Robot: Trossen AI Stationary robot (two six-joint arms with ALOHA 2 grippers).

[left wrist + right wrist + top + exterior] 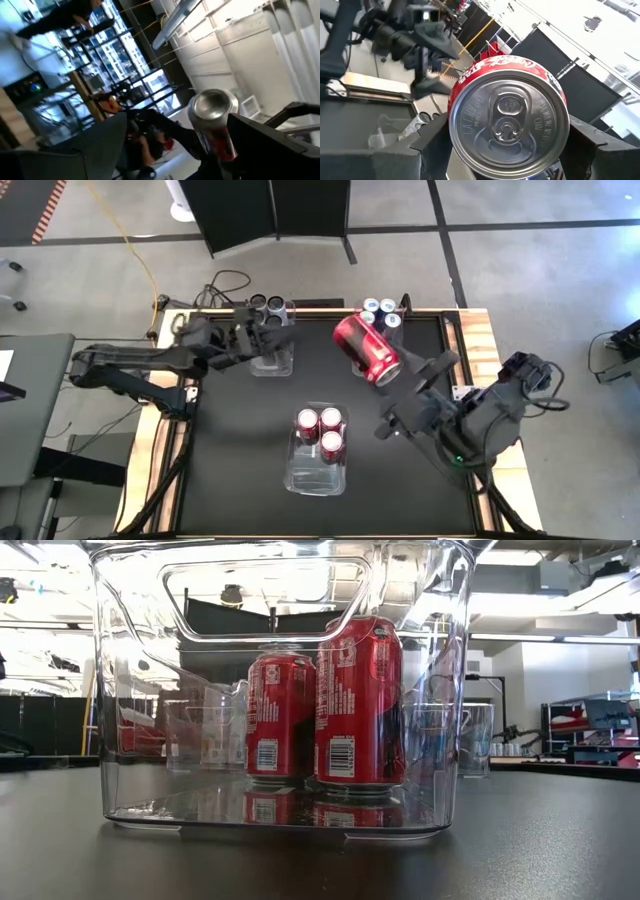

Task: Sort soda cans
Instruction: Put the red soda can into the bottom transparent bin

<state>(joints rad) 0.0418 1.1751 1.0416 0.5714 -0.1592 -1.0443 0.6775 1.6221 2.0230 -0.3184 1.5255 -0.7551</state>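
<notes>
The middle bin (318, 470) holds three red cans (320, 430). Beyond it, the right gripper (405, 376) is clamped on a fourth red can (366, 347), tilted; it could slip or knock the blue cans (381, 312). The left gripper (262, 340) hangs apart, empty, beside the dark cans (272, 306).

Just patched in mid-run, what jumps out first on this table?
The red metal soda can held tilted in the air by the right tool, near the table's far edge beside the blue-and-silver cans; the right wrist view is filled by its silver top. Next, the clear plastic bin at the table's middle with three red cans standing in it. The left tool hangs open by the dark cans at the far edge.
</notes>
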